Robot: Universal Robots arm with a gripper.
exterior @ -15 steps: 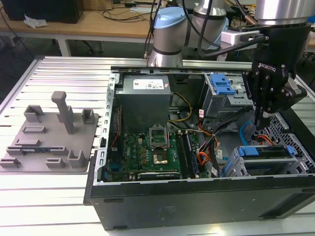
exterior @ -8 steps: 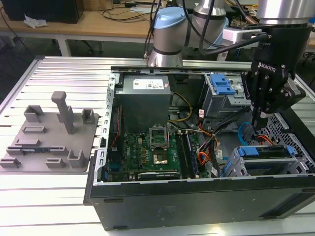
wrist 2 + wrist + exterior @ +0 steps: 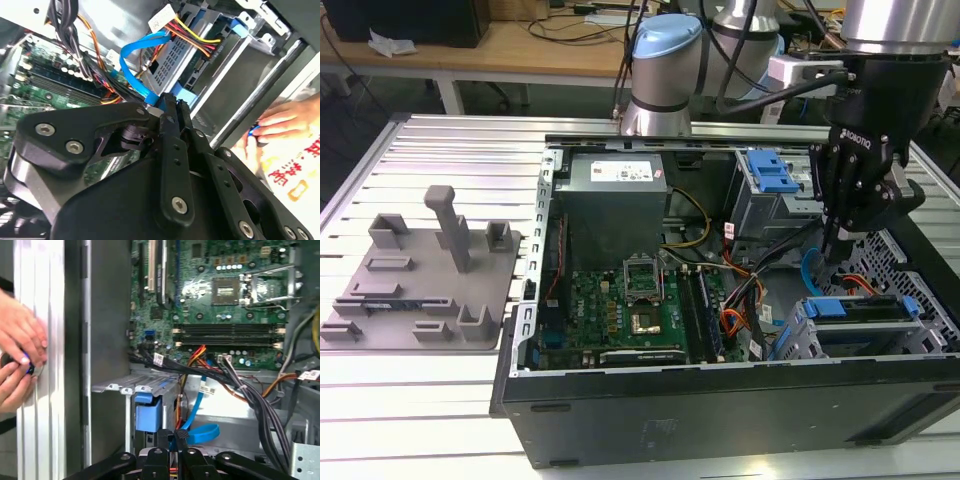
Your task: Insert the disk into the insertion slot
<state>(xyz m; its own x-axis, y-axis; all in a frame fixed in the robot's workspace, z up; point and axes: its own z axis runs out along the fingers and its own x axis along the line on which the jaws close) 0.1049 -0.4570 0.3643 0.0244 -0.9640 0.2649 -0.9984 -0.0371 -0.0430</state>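
On the slatted aluminium bench [image 3: 440,390], your open computer case [image 3: 720,410] has the disk [image 3: 865,308] already lying flat in the insertion slot [image 3: 930,330] at the corner nearest the exterior view's right, its long axis running along the case's front wall. Your gripper [image 3: 830,250] hangs just above and a little behind it, with fingers pinched narrow and the blue cable between them; a person's hands [image 3: 17,360] rest outside the case wall.
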